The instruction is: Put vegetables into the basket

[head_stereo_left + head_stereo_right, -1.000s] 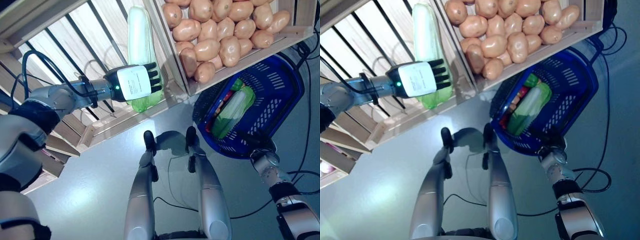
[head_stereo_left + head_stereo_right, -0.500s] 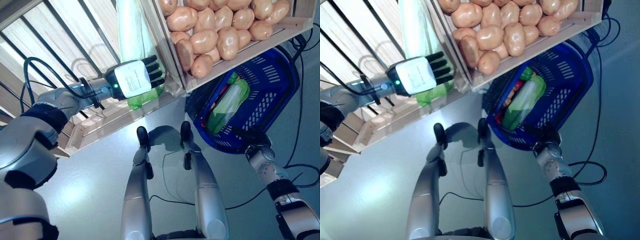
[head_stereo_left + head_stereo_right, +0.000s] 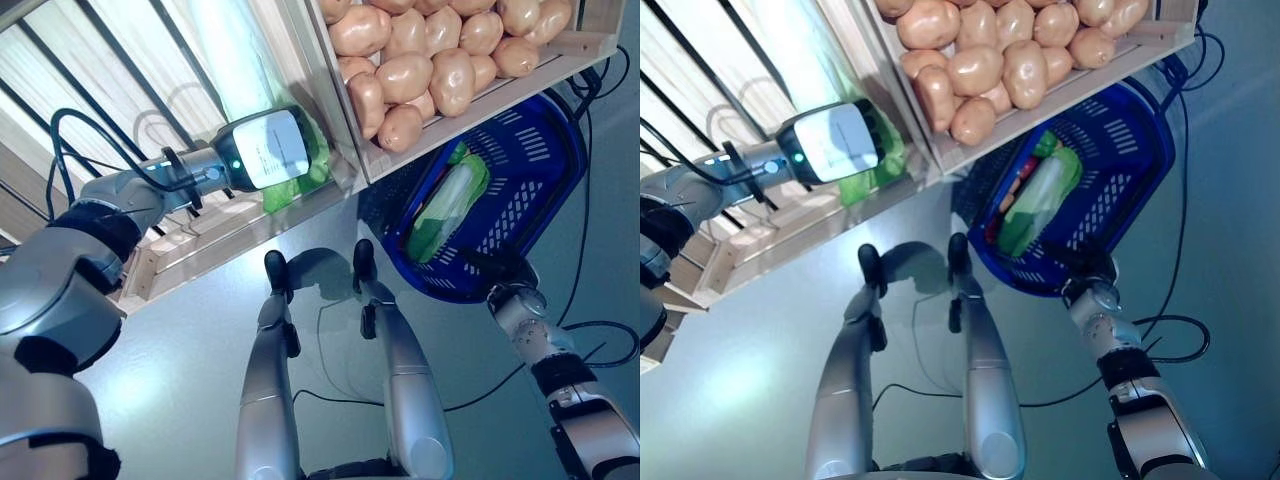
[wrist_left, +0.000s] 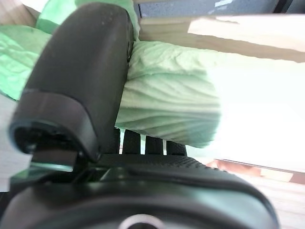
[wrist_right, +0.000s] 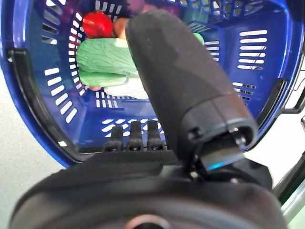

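My left hand [image 3: 265,150] reaches into a wooden crate of the stand and is shut on a long pale green cabbage [image 3: 288,190]. In the left wrist view the thumb [image 4: 81,81] curls over the cabbage [image 4: 167,105] and the fingers lie under it. The blue plastic basket [image 3: 560,200] stands on the floor to my right. In it lie another pale green cabbage [image 3: 445,205] and a small red vegetable [image 5: 96,24]. My right hand [image 3: 492,268] is at the basket's near rim with straight fingers [image 5: 133,136], open and empty.
The wooden stand's slatted crate [image 3: 150,260] is at the left, and a second crate [image 3: 590,45] overhangs the basket's far side. A wooden divider [image 3: 335,120] stands between the two crates. Grey floor [image 3: 180,360] lies in front.
The whole view has shifted a little. My left hand's fingers, earlier laid straight across the cabbage, have turned and wrapped round it. The right hand stays at the basket's rim.
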You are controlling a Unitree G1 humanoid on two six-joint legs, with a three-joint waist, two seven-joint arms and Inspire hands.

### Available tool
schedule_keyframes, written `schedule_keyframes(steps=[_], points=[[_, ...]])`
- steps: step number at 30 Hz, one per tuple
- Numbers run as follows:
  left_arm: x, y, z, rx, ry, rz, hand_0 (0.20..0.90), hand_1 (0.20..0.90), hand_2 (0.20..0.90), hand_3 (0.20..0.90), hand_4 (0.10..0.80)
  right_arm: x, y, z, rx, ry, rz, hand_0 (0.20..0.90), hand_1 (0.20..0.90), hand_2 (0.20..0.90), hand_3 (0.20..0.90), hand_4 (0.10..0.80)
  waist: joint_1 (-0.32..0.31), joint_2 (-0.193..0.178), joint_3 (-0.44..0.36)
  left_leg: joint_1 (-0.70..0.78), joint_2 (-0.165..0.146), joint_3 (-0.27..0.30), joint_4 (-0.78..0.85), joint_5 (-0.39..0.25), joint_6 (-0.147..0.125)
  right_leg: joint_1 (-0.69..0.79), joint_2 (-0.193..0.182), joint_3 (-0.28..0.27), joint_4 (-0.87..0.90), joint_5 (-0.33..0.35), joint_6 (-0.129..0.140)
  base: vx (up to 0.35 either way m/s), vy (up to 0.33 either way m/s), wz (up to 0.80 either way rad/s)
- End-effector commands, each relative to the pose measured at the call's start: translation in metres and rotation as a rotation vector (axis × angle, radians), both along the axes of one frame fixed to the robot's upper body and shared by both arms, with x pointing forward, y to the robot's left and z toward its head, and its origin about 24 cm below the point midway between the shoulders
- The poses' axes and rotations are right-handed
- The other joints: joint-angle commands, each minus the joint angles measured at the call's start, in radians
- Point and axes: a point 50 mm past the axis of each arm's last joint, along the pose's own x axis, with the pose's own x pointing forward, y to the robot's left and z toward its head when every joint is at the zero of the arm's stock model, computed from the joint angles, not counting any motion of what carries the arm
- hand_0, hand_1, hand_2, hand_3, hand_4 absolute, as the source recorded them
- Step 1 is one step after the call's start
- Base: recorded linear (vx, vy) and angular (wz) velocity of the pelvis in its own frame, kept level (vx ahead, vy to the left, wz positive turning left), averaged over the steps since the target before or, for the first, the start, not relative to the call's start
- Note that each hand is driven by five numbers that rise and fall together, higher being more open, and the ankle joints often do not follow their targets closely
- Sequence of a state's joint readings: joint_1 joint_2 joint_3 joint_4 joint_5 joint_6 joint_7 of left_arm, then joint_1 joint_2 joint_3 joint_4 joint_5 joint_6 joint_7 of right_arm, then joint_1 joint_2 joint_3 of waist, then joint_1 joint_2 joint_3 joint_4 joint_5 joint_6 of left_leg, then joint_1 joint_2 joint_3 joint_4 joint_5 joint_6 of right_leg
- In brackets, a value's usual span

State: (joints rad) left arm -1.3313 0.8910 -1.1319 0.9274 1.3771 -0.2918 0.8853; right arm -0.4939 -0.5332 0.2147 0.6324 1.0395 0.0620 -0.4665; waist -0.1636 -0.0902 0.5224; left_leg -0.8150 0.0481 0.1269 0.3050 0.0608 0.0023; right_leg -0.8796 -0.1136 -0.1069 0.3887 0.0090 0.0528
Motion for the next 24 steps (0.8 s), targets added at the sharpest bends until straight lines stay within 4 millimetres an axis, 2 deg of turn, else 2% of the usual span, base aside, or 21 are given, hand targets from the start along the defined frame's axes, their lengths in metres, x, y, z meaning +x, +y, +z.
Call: schedule_keyframes(steps=[1, 3, 8, 11, 14, 19, 21, 23, 24], points=[[0.0, -0.017, 0.035, -0.218, -0.135, -0.12, 0.3, 0.3, 0.3, 0.3, 0.4, -0.01, -0.015, 0.001, -0.022, 0.004, -0.101, 0.9, 0.9, 0.9, 0.9, 0.8, 0.003, -0.002, -0.002, 0.024, 0.013, 0.036, 0.072, -0.072, -0.047, 0.088, 0.036, -0.011, -0.064, 0.055, 0.02, 0.0, 0.0, 0.0], [-0.003, -0.018, 0.036, -0.264, -0.143, -0.157, 0.3, 0.3, 0.3, 0.3, 0.4, -0.012, -0.013, -0.003, -0.018, 0.006, -0.101, 0.9, 0.9, 0.9, 0.9, 0.8, 0.006, -0.004, -0.002, 0.048, 0.011, 0.036, 0.065, -0.075, -0.047, 0.11, 0.037, -0.013, -0.067, 0.051, 0.02, 0.0, 0.0, 0.0], [-0.017, -0.009, 0.035, -0.507, -0.229, -0.301, 0.3, 0.3, 0.3, 0.3, 0.4, -0.023, -0.007, -0.015, -0.058, 0.026, -0.096, 0.9, 0.9, 0.9, 0.9, 0.8, 0.027, -0.006, -0.002, 0.149, 0.005, 0.033, 0.0, -0.065, -0.05, 0.211, 0.037, -0.025, -0.103, 0.043, 0.026, 0.001, -0.04, -0.05], [-0.032, 0.0, 0.025, -0.661, -0.262, -0.41, 0.3, 0.3, 0.3, 0.3, 0.4, -0.034, -0.005, -0.024, -0.092, 0.026, -0.095, 0.9, 0.9, 0.9, 0.9, 0.8, 0.054, -0.003, -0.002, 0.24, -0.004, 0.025, -0.038, -0.065, -0.05, 0.3, 0.033, -0.04, -0.124, 0.027, 0.026, 0.015, -0.059, -0.08], [-0.041, 0.005, 0.012, -0.739, -0.268, -0.436, 0.3, 0.3, 0.3, 0.3, 0.4, -0.042, -0.004, -0.028, -0.115, 0.028, -0.098, 0.9, 0.9, 0.9, 0.9, 0.8, 0.073, 0.001, -0.002, 0.297, -0.011, 0.014, -0.057, -0.066, -0.05, 0.356, 0.03, -0.049, -0.131, 0.014, 0.026, 0.028, -0.031, -0.05], [-0.071, 0.018, -0.022, -1.013, -0.302, -0.474, 0.3, 0.3, 0.3, 0.3, 0.4, -0.059, 0.0, -0.036, -0.178, 0.026, -0.079, 0.9, 0.9, 0.9, 0.9, 0.8, 0.11, 0.018, -0.038, 0.421, -0.012, -0.012, -0.13, -0.056, -0.061, 0.487, 0.022, -0.062, -0.189, -0.001, 0.026, 0.074, -0.024, 0.02], [-0.084, 0.018, -0.041, -1.154, -0.269, -0.469, 0.3, 0.3, 0.3, 0.3, 0.4, -0.065, 0.004, -0.039, -0.195, 0.009, -0.062, 0.9, 0.9, 0.9, 0.9, 0.8, 0.124, 0.027, -0.07, 0.466, -0.007, -0.021, -0.182, -0.04, -0.066, 0.537, 0.018, -0.068, -0.229, 0.005, 0.027, 0.08, -0.028, -0.06], [-0.091, 0.018, -0.051, -1.269, -0.236, -0.459, 0.3, 0.3, 0.3, 0.3, 0.4, -0.067, 0.006, -0.039, -0.213, -0.008, -0.05, 0.9, 0.9, 0.9, 0.9, 0.8, 0.131, 0.03, -0.086, 0.49, -0.005, -0.029, -0.205, -0.033, -0.07, 0.564, 0.017, -0.074, -0.245, 0.005, 0.027, 0.097, -0.038, 0.05], [-0.099, 0.016, -0.065, -1.359, -0.204, -0.453, 0.3, 0.3, 0.3, 0.3, 0.4, -0.071, 0.01, -0.043, -0.227, -0.014, -0.04, 0.9, 0.9, 0.9, 0.9, 0.8, 0.14, 0.033, -0.105, 0.519, -0.005, -0.038, -0.226, -0.033, -0.071, 0.595, 0.015, -0.079, -0.256, -0.002, 0.029, 0.145, -0.041, 0.08]])
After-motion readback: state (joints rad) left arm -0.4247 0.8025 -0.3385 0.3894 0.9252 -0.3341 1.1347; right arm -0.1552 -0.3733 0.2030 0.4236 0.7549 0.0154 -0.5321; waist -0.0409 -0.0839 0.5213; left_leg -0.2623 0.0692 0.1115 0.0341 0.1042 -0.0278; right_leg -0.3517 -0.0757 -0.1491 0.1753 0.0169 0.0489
